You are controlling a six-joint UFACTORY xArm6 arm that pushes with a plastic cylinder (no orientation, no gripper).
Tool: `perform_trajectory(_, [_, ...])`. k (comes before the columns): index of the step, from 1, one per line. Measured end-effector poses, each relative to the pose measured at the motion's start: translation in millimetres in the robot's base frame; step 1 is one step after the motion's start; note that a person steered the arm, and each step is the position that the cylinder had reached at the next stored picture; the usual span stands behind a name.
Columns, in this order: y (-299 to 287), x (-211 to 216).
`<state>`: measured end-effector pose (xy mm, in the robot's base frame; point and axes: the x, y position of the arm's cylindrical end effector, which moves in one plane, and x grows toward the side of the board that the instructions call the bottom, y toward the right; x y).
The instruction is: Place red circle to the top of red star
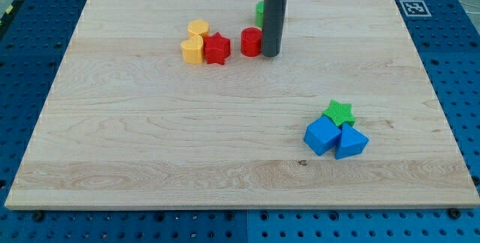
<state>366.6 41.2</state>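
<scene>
The red circle (250, 41) lies near the view's top centre of the wooden board (150, 138). The red star (217, 49) lies a short way to its left, touching a yellow block (193, 50), with a yellow hexagon block (198, 28) just above that. My tip (270, 53) stands right against the red circle's right side. A green block (259, 12) is mostly hidden behind the rod.
A green star (338, 112), a blue cube (322, 136) and a blue triangular block (351, 142) cluster at the view's lower right. A fiducial marker (414, 7) sits off the board's top right corner.
</scene>
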Motion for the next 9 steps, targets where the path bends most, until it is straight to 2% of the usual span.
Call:
perform_trajectory(2, [-23.3,-8.6])
perform_trajectory(4, [14.6,-13.3])
perform_trajectory(5, [9.1,-34.8])
perform_trajectory(9, [-50.1,-36.0])
